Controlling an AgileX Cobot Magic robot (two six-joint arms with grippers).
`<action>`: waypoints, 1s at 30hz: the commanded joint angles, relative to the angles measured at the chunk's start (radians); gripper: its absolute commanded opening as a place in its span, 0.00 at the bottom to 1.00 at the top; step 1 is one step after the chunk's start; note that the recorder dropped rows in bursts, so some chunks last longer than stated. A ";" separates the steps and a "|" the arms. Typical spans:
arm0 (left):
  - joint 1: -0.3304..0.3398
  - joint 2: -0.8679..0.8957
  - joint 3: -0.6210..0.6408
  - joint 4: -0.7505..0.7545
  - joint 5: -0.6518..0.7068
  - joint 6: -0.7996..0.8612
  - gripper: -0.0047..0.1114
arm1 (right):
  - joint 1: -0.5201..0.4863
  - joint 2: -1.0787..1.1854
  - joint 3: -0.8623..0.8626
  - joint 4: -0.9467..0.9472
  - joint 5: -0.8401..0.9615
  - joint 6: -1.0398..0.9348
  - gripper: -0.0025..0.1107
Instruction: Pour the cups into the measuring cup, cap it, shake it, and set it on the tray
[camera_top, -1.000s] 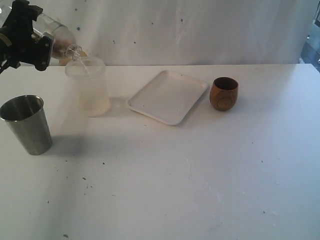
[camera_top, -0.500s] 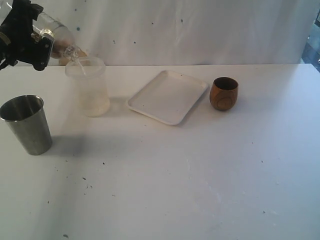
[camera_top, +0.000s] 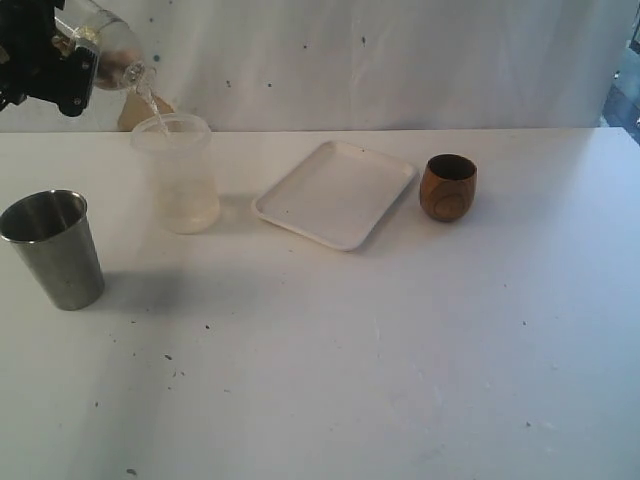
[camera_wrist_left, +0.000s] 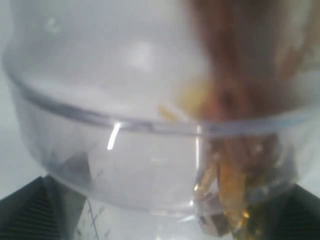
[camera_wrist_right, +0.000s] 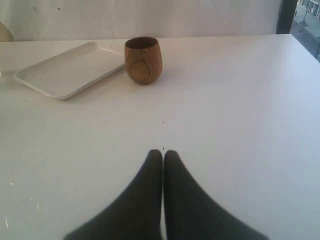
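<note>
Two claws, one load: my left claw (camera_top: 75, 55) is clamped wide around a clear bottle (camera_top: 112, 45), tilted high above the frosted tub (camera_top: 180, 185).
Its mouth (camera_top: 135, 72) points down toward the tub; steel tumbler (camera_top: 55, 250), tray (camera_top: 335, 195) and wooden cup (camera_top: 447, 187) stand on the tabletop (camera_top: 380, 350); my right claw (camera_wrist_right: 163, 165) is closed, empty.

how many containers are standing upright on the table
3: the steel tumbler near the left edge, the frosted tub left of the tray, and the wooden cup right of it. A fourth, the clear bottle, is tilted in the left gripper.
</note>
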 joint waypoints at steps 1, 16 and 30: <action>-0.001 -0.038 -0.015 -0.014 -0.048 -0.006 0.04 | -0.004 -0.004 0.002 0.002 -0.012 0.002 0.02; -0.001 -0.049 -0.015 -0.014 -0.032 0.028 0.04 | -0.004 -0.004 0.002 0.002 -0.012 0.002 0.02; -0.001 -0.051 -0.015 -0.007 -0.028 0.028 0.04 | -0.004 -0.004 0.002 0.002 -0.012 0.002 0.02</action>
